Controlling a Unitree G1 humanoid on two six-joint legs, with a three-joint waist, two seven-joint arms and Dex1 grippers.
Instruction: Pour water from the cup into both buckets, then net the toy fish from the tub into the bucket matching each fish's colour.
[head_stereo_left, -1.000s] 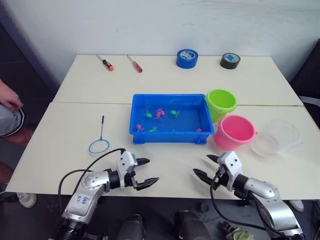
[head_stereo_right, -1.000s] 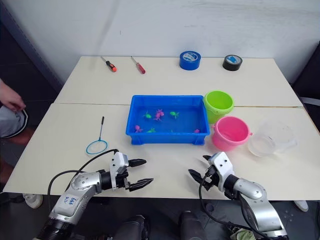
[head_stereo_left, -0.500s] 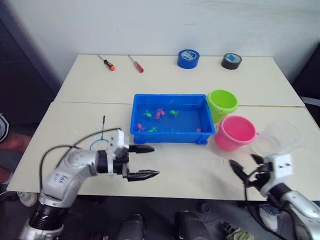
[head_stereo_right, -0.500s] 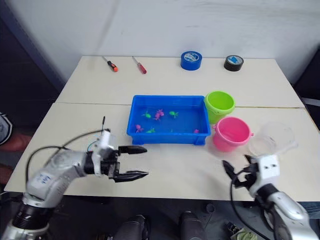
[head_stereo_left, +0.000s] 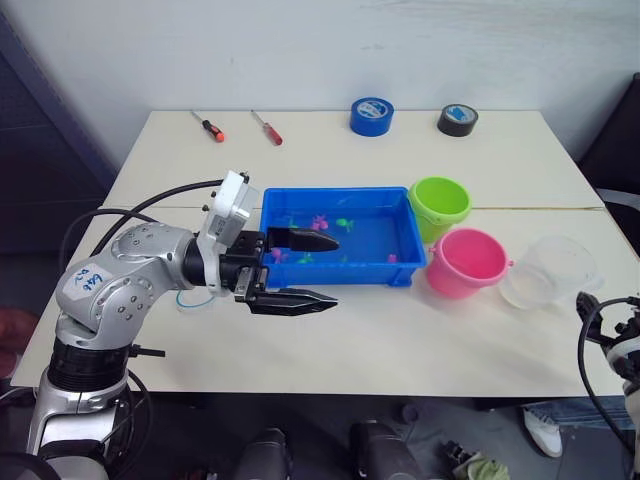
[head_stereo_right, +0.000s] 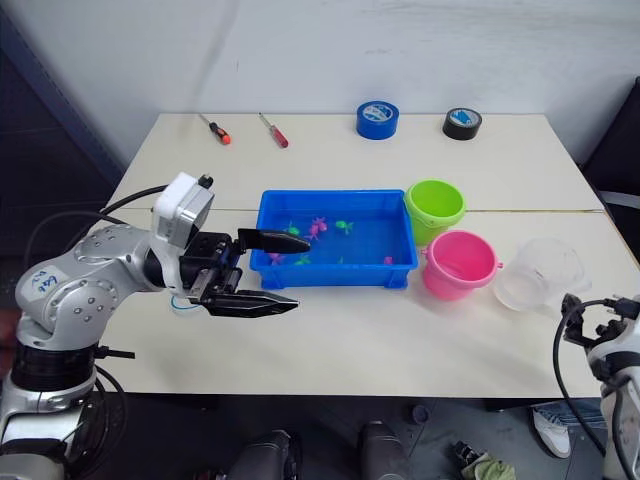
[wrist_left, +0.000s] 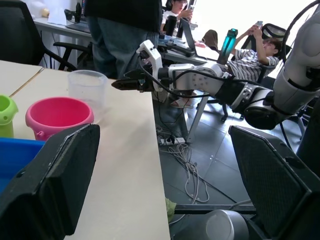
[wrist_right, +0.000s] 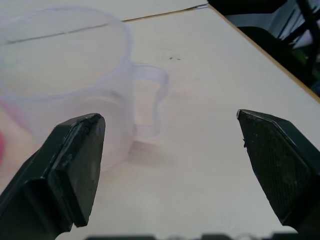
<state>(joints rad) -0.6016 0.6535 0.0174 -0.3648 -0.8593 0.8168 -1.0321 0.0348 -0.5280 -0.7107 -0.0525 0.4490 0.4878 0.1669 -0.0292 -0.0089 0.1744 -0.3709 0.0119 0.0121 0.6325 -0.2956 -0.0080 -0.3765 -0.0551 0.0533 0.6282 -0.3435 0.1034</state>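
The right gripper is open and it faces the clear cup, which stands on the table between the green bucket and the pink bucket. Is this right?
Not quite. The right gripper is open and faces the cup, but the left eye view shows the cup standing beside the pink bucket, on the side away from the green bucket, not between them.

Setting: office or robotics lab. Evidence: pale table (head_stereo_left: 400, 340) by a white wall; office chairs (wrist_left: 20, 30), seated people (wrist_left: 250, 55) at desks, floor cables (wrist_left: 185, 155).
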